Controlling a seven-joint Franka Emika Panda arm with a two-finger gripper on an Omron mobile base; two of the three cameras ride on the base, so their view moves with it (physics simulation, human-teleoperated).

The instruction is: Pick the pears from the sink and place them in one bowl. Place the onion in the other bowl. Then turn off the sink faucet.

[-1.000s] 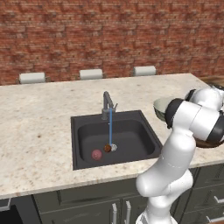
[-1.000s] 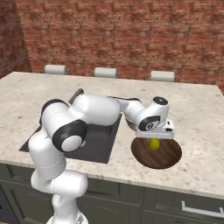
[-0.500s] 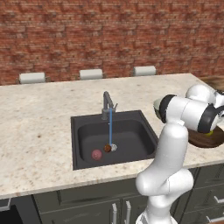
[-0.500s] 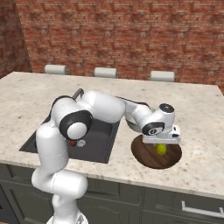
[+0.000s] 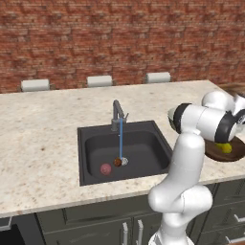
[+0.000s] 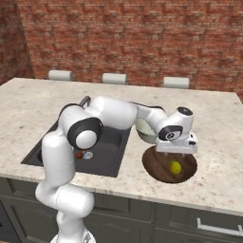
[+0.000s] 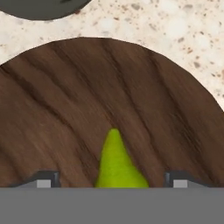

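My gripper (image 6: 176, 153) hangs open just above the wide wooden bowl (image 6: 159, 173). The yellow-green pear (image 6: 175, 166) lies in that bowl, free between my spread fingertips (image 7: 46, 179); the hand view shows the pear (image 7: 116, 164) resting on the bowl's (image 7: 65, 100) wood. In the dark sink (image 5: 95, 143) the pink-red onion (image 5: 105, 169) and the brownish pear (image 5: 117, 162) lie next to the drain. The faucet (image 5: 117, 115) still pours a thin blue stream. The pale grey bowl (image 6: 144, 134) stands beside the wooden one, partly behind my arm.
My own arm crosses the counter between sink and bowls in the right base view. A brick wall and three white stools stand behind the counter. The wooden bowl (image 5: 234, 155) sits close to the counter's front right edge.
The gripper has opened and let go of the yellow-green pear, which now rests in the wooden bowl. The hand has settled slightly lower over the bowl.
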